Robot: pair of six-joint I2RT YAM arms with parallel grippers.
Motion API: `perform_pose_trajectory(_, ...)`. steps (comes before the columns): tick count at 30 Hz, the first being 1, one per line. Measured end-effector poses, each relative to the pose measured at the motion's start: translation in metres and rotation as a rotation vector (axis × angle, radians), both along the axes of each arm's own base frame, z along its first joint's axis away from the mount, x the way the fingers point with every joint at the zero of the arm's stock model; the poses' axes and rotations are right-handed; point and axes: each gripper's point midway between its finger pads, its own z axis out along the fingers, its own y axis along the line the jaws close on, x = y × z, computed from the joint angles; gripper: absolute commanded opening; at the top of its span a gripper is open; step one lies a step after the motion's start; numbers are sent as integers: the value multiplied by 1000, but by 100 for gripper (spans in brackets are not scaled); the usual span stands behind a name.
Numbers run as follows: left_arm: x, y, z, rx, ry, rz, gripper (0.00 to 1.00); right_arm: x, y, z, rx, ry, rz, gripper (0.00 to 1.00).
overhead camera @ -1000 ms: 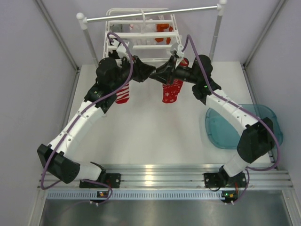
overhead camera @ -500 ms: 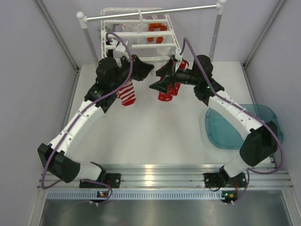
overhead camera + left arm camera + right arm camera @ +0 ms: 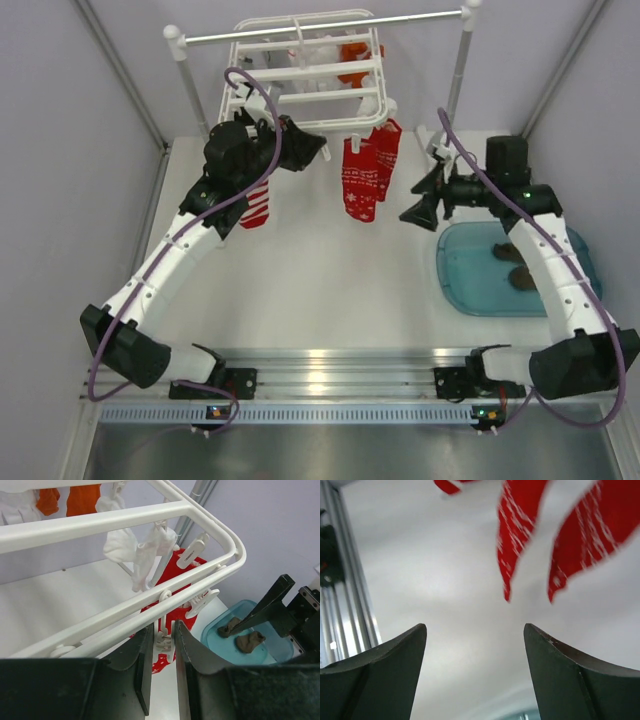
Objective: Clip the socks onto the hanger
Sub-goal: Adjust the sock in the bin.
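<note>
- White hanger [image 3: 300, 73] hooked on a grey rail [image 3: 420, 17] at the back of the table, high enough for clipped things to dangle free above the tabletop.
- Two red snowflake socks [image 3: 365, 175] pinned side by side under the hanger's front right corner, toes down; this pair judged done.
- Left gripper [image 3: 164, 630] raised to the hanger's front bar, jaws drawn narrow around a white clip [image 3: 165, 642] and seemingly pinching it. Probably there to steady the swinging frame or to squeeze the clip open for another sock.
- Right gripper [image 3: 422, 200] lower than the hanger and off to its right, jaws spread wide with nothing between them. Clear of the red socks, likely free to fetch the next one.
- Two dark brown-grey socks [image 3: 508, 252] lying in a blue tray [image 3: 460, 285], well to the right of the hanger and nearer the arm bases; not yet clipped.
- Red-and-white striped sock [image 3: 258, 205] hanging below the hanger's front left corner, partly hidden by the left arm.
- Orange sock [image 3: 352, 55] clipped farther back on the hanger.
</note>
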Motion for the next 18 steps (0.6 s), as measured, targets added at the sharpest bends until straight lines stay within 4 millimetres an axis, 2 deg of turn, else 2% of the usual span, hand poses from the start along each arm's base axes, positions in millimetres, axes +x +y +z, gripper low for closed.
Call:
perform_pose_trajectory(1,0,0,0,1,1,0,0,3,-18,-9,-34,16,-38,76)
perform_pose_trajectory(5,0,0,-2,4,7,0,0,10,-116,-57,-179,132,-262,68)
perform_pose_trajectory(7,0,0,-2,4,8,0,0,6,-170,-88,-256,236,-401,65)
perform_pose_trajectory(10,0,0,-2,5,8,0,0,-6,-231,-128,-350,370,-540,65)
perform_pose_trajectory(12,0,0,-2,5,7,-1,0,-17,-264,-148,-411,427,-593,65)
perform_pose_trajectory(15,-1,0,-2,5,7,-4,0,-34,-301,-171,-503,481,-619,64)
perform_pose_trajectory(18,-1,-1,-2,5,7,-8,0,-42,-327,-193,-589,534,-609,61)
